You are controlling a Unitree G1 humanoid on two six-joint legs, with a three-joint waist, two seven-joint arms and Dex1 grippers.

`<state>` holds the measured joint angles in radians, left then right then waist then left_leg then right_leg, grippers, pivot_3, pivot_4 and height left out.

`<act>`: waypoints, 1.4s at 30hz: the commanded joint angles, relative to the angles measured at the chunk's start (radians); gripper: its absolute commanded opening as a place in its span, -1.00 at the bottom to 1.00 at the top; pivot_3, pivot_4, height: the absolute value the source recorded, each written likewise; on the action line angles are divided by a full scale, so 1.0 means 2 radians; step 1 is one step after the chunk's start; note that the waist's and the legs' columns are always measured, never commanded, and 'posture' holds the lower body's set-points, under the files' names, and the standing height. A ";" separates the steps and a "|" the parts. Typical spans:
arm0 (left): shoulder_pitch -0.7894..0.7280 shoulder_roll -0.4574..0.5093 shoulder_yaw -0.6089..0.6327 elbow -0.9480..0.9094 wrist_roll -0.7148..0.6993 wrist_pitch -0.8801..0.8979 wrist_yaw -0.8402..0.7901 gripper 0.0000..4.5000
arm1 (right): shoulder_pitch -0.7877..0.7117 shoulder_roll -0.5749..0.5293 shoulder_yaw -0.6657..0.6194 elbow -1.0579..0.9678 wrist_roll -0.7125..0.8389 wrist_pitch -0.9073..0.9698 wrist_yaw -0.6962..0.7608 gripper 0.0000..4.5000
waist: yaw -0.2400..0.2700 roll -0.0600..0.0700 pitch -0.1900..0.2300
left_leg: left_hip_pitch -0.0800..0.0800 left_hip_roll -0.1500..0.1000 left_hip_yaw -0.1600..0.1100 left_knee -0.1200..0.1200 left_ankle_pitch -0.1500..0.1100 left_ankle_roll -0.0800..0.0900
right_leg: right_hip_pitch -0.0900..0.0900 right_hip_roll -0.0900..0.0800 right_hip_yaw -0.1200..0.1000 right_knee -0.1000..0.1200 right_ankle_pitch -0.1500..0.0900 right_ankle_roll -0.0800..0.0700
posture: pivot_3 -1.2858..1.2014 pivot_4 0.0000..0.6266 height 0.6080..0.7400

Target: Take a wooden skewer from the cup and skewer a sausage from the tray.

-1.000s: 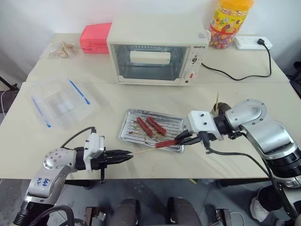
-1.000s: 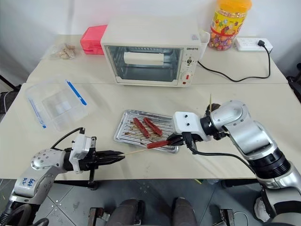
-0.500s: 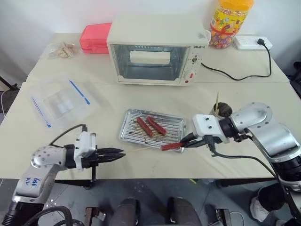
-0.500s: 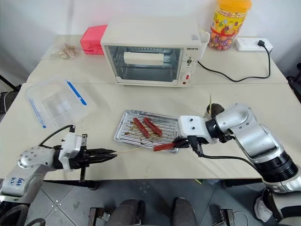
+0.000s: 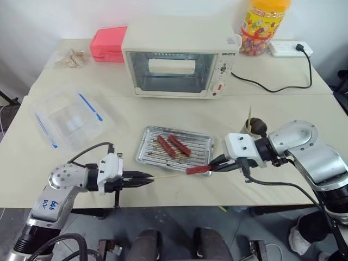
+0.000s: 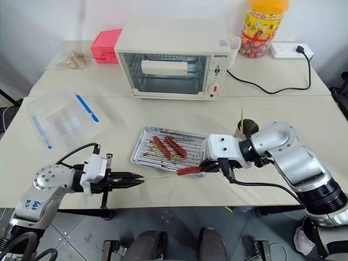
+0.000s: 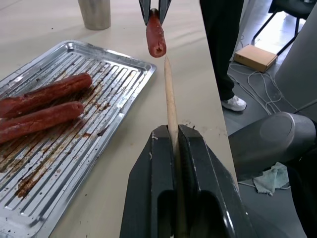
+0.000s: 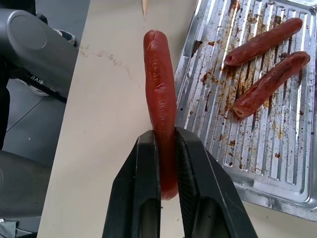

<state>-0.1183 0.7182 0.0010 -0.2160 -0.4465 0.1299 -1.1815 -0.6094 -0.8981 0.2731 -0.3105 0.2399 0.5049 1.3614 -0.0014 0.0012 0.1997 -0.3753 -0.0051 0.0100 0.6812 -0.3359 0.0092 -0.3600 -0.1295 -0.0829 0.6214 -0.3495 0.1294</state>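
3 thin reddish-brown sausages are counted on a cream worktop [image 5: 163,117]: 2 lie side by side on the ribbed bottom of the shallow rectangular silver metal tray [image 5: 202,142], and the 3rd, the held sausage [image 5: 197,169], hangs just past the tray's near edge, clamped at one end between the 2 black fingers of the right end effector [image 5: 213,165]. The left end effector [image 5: 148,179] is closed on 1 thin pale wooden skewer [image 5: 167,176], whose tip points at the sausage's free end with a small gap between them. The small shiny grey metal cup [image 5: 254,126] stands near the tray's right end, behind the right arm, with 1 more stick rising from it.

The meeting point sits over a narrow strip of bare worktop between tray and front edge; open surface lies to the left of the tray, up to a clear plastic box with blue clips [image 5: 68,117].

The left wrist view shows the skewer [image 7: 171,101] aimed slightly beside the cut end of the sausage [image 7: 155,34]. The right wrist view shows brown residue in the tray's ribs [image 8: 257,124] and the skewer's tip [image 8: 144,8].
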 commanded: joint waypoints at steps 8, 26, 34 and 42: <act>-0.014 -0.014 -0.001 0.006 0.000 0.001 0.013 -1.00 | -0.013 0.003 -0.009 -0.021 0.013 0.010 -0.007 -0.89 | 0.001 0.000 0.000 | 0.000 0.000 0.000 0.000 0.000 0.000 | 0.000 0.000 0.000 0.000 0.000 0.000 | 0.03 -0.52 1.00; -0.017 -0.018 0.000 0.000 -0.005 0.010 0.015 -1.00 | -0.002 -0.010 -0.010 -0.011 0.004 0.005 -0.002 -0.89 | 0.000 0.000 0.000 | 0.000 0.000 0.000 0.000 0.000 0.000 | 0.000 0.000 0.000 0.000 0.000 0.000 | 0.03 -0.52 1.00; -0.015 -0.019 -0.001 -0.004 -0.006 0.013 0.016 -1.00 | -0.005 -0.009 -0.007 -0.009 0.004 0.003 -0.003 -0.89 | 0.000 0.000 0.000 | 0.000 0.000 0.000 0.000 0.000 0.000 | 0.000 0.000 0.000 0.000 0.000 0.000 | 0.03 -0.52 1.00; -0.022 -0.026 -0.007 -0.006 -0.004 0.018 0.021 -1.00 | -0.009 -0.001 0.000 -0.013 0.005 0.009 -0.005 -0.89 | 0.000 0.000 0.000 | 0.000 0.000 0.000 0.000 0.000 0.000 | 0.000 0.000 0.000 0.000 0.000 0.000 | 0.03 -0.52 1.00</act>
<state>-0.1492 0.6747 -0.0110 -0.1885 -0.4449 0.1659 -1.1453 -0.6157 -0.9060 0.2780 -0.3095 0.2431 0.5242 1.3522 -0.0005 0.0012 0.1997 -0.3753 -0.0053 0.0099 0.6816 -0.3358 0.0094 -0.3599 -0.1294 -0.0830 0.6217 -0.3495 0.1294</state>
